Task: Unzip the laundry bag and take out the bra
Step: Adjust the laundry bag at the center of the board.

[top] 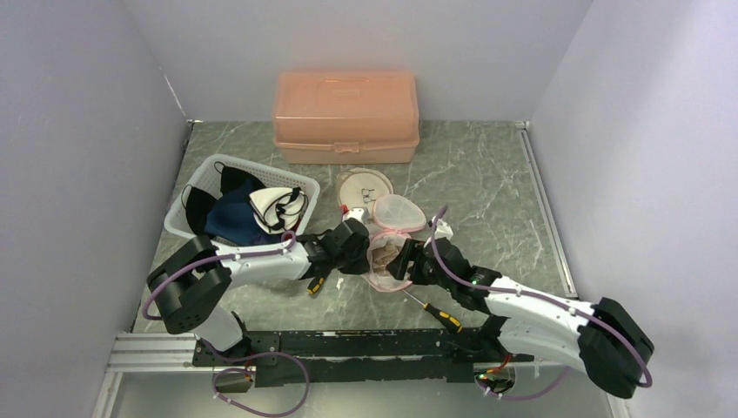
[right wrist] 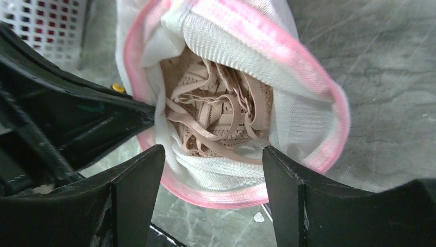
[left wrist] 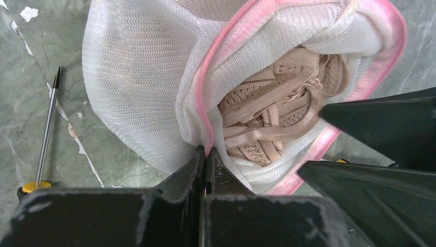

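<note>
Open laundry bag (left wrist: 133, 77), bra (right wrist: 216, 118) inside, toward the table's near edge.
The left gripper (left wrist: 206, 154) pinches the bag's pink rim tight; the right gripper (right wrist: 212, 157) is spread wide at its mouth.

Green marble table (top: 487, 174), cluttered.
The bag (top: 383, 261) lies between both arms' fingers (top: 352, 242); screwdriver (top: 432, 311) just in front of the right fingers; basket (top: 202, 178) left; box (top: 346, 117) well beyond.

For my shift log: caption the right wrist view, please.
Open right gripper poised over the unzipped laundry bag, bra exposed; left gripper pinches the rim.
</note>
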Controlling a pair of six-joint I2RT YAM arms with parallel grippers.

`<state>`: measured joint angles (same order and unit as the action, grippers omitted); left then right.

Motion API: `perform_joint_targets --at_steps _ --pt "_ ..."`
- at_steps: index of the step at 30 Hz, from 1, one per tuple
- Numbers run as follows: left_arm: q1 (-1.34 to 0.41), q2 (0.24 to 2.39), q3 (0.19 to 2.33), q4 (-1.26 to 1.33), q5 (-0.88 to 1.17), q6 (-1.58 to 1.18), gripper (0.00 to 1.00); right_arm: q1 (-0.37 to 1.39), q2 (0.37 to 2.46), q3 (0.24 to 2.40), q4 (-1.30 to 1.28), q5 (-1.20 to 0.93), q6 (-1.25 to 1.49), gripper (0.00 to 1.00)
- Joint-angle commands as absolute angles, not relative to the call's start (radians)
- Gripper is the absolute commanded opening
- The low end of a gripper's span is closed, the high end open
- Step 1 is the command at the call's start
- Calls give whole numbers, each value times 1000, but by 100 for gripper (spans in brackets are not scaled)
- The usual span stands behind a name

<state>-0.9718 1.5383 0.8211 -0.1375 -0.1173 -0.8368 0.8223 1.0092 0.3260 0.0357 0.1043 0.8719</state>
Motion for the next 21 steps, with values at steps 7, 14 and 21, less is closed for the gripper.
perform_joint_targets --at_steps 7,14,21 --pt "-994 1536 805 -95 -95 -856 3 787 907 421 -60 206 839 75" --pt "-1002 1532 810 -106 -108 -852 3 745 1020 443 25 138 819 74" --pt "-1004 1532 814 -116 -112 -848 3 740 1003 426 13 160 817 73"
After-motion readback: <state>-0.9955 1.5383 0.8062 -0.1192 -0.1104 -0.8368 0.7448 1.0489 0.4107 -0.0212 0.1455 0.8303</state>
